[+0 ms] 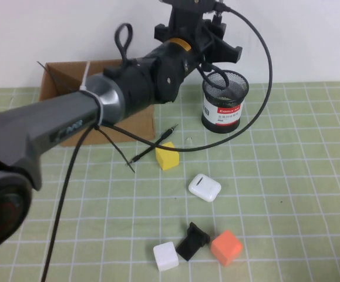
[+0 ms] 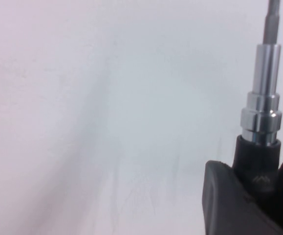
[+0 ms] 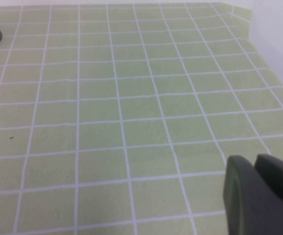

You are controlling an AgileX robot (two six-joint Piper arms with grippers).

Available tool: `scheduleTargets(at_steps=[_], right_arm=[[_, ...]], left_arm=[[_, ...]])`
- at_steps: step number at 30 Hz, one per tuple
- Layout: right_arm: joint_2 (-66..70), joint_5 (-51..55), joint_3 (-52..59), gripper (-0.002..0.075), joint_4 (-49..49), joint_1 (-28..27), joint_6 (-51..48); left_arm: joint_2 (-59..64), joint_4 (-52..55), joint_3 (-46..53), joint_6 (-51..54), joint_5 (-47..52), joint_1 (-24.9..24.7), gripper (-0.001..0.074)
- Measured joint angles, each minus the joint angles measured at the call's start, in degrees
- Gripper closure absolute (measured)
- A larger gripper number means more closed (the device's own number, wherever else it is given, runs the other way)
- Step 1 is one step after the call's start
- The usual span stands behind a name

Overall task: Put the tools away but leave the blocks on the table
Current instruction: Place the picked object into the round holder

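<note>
Screwdriver (image 2: 262, 147) upright between left fingers (image 2: 229, 200).

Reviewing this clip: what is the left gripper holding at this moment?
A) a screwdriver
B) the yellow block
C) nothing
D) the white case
A: in the left wrist view the left gripper is shut on the screwdriver, its black handle between the fingers and its steel shaft pointing away.
</note>
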Motion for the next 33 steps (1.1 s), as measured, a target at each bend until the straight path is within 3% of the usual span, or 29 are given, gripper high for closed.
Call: scheduleTargets(at_steps=[12, 18, 24, 33], right_arm=[[0.0, 0.0, 0.0, 0.073, 0.0, 0.0, 0.0], [0.0, 0.0, 0.0, 0.0731, 0.0, 0.0, 0.0], [0.0, 0.0, 0.0, 0.0732, 0.0, 0.0, 0.0], [0.0, 0.0, 0.0, 0.0732, 0.0, 0.0, 0.0]], left_arm=[[6.9, 28.7, -3.3, -25.8, -5.7, 0.1, 0.0557], [7.4, 31.9, -3.4, -29.8, -2.9, 0.1, 0.0449], [4.3, 32.1, -3.4, -30.0, 6.9, 0.1, 0.0429], [-8.7, 37.4, -3.4, -28.2, 32.9, 0.1, 0.0452]])
